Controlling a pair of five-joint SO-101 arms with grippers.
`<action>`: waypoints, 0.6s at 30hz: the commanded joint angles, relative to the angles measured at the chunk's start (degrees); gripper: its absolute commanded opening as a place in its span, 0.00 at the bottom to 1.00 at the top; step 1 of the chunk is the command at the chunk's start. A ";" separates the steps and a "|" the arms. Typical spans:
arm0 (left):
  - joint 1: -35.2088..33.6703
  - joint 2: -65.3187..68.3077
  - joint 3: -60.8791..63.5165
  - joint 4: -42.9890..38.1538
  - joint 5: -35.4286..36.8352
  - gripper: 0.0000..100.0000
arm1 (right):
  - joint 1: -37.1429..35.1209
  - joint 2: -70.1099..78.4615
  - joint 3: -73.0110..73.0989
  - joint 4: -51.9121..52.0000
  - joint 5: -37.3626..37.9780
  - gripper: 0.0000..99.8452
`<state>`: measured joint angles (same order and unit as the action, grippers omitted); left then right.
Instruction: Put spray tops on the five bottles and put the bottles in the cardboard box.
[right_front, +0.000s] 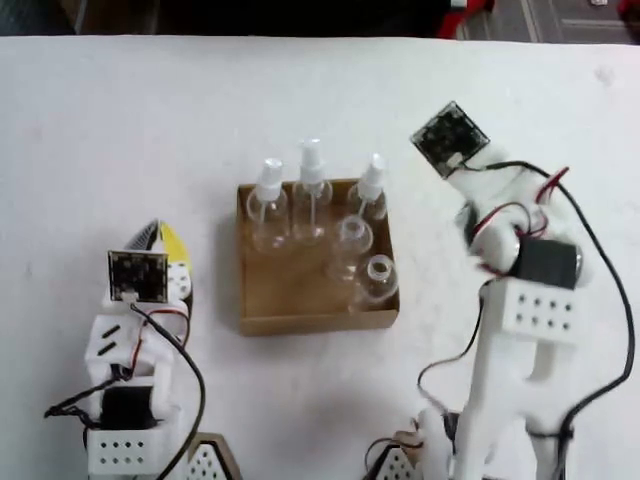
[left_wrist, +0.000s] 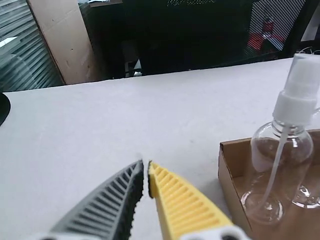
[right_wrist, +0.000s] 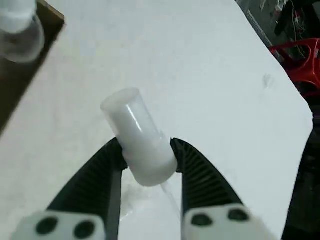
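Right fingers: clamped on the wide collar of a spray top, held over bare tabletop beside the box.
Left fingers: pressed together with nothing between them, low over the tabletop just beside the box.
Box contents: all five bottles stand inside. The far three wear tops. The near two have open necks.
Top's long axis: it runs roughly along my right fingers. The capped end points out past the tips, and what looks like the thin tube trails back toward my wrist, though it is faint.
Step, as I judge it: carry this top to an open bottle, with one more top to follow.
Risk, aim: the top sits slanted in my grip, so the tube must be turned to point down. If it stays tilted, the tube could catch the neck's rim and bend.
Risk, grip: I pinch a smooth round collar on two sides only, so pressing down could let it twist or slip between my fingers.
Risk, bottle: the open bottles stand loose and close together, and nothing steadies them. A sideways push could tip one against its neighbour.
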<state>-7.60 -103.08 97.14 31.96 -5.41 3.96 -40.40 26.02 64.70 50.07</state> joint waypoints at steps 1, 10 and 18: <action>4.26 -0.48 -3.60 3.96 0.00 0.03 | -9.27 -9.10 -2.90 5.49 -5.10 0.02; 7.34 -0.48 -9.05 12.66 13.98 0.19 | -28.00 -24.13 -3.16 5.67 -21.54 0.02; 7.34 -0.48 -8.97 12.66 14.59 0.21 | -29.41 -24.04 -8.70 -10.15 -36.66 0.02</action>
<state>-0.84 -103.08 91.34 44.53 8.22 -24.70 -64.22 20.40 61.98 17.63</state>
